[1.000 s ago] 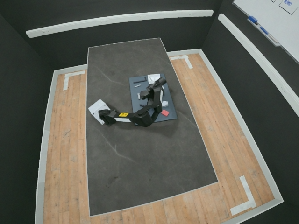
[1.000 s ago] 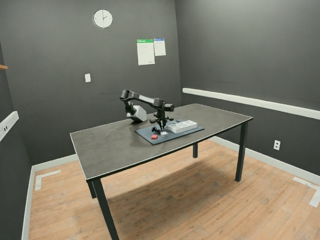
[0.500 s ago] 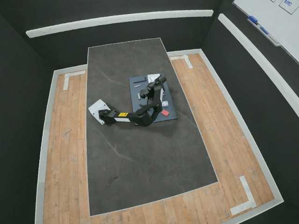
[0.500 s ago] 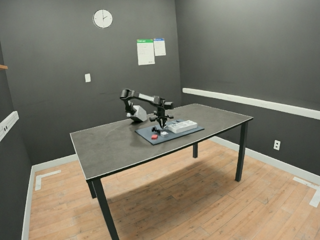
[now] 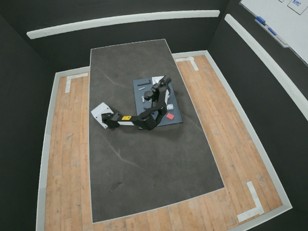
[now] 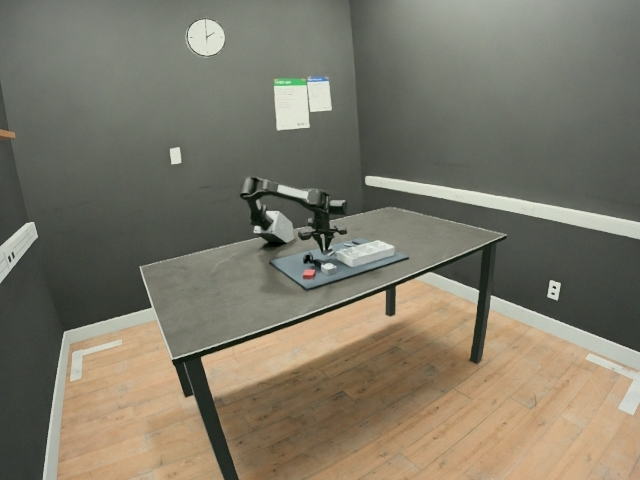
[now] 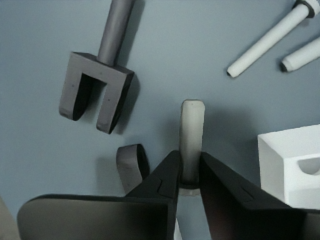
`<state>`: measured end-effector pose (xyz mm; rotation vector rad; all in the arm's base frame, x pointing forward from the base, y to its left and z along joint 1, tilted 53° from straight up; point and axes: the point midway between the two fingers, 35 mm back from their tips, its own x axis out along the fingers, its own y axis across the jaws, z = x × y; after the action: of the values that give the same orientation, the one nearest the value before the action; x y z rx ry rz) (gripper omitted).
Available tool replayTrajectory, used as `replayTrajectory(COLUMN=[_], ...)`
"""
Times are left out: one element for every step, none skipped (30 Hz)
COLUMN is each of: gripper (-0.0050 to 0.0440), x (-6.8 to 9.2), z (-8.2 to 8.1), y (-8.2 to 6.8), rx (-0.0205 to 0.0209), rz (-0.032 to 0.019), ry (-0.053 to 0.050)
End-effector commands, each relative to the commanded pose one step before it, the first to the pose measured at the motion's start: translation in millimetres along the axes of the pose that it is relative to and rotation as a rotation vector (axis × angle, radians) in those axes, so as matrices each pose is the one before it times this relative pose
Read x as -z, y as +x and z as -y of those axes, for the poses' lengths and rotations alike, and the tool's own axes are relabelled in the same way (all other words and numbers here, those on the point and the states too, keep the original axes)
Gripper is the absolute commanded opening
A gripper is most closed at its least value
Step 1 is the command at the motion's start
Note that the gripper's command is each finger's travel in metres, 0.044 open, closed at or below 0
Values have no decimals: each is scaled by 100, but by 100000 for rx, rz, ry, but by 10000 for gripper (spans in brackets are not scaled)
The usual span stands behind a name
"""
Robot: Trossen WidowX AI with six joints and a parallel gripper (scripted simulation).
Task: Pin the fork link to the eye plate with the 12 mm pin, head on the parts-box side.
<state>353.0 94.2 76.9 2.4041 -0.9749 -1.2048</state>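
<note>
The table point(image 5: 139, 159) is a dark grey slab with pale veins, standing on black legs over a wooden floor point(image 6: 361, 403). Directly on it lie two things: the arm's white base block point(image 5: 99, 114) near one long edge, and a blue-grey mat point(image 5: 176, 116) just beside it toward the middle. The mat lies flat and carries the small parts: a white parts box point(image 6: 366, 253), a red block point(image 5: 170, 116) and a white block point(image 5: 170, 107).
</note>
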Motion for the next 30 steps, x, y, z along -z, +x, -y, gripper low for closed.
replayTrajectory(gripper=[-50,-50,-50,-50,-50,-50,-50,-50,-50,-50,-50,-50,-50,-50,-50,-50,-50,-50,-50,-50,-50,-50,-50,-50,-50,-50,-50,-50,-50,-50], x=[823,-9,-6,-1,1,-31,-26,-9,-1,0,0,10,4,-4,25,3,-72,281,439,545,607,547,579,584,599,559,0,0,492,407], z=[-56,6,4,1,-1,-11,-9,-3,1,0,0,12,3,-1,23,97,189,47,115,214,290,393,442,477,489,489,0,0,472,434], y=[-1191,-35,-32,-30,-26,-5,-3,-6,-6,0,0,-5,-2,2,0,76,262,183,93,56,39,-48,-46,-41,-9,-1,0,0,7,-7], rx=[2327,-12,-6,3,8,-47,-39,-12,0,0,0,45,11,-4,12,-180,-647,-372,-132,-14,-13,-1,-3,-4,11,9,0,0,31,14], rz=[-1819,21,15,6,1,38,31,11,2,0,0,-31,-7,3,-10,116,429,230,31,-79,-70,7,6,4,-11,-13,0,0,53,2], ry=[2895,-29,-18,-2,7,-81,-66,-22,-2,0,0,68,-18,-31,154,155,226,1978,2910,3684,4137,3765,4145,4382,4530,4448,0,0,4205,3477])
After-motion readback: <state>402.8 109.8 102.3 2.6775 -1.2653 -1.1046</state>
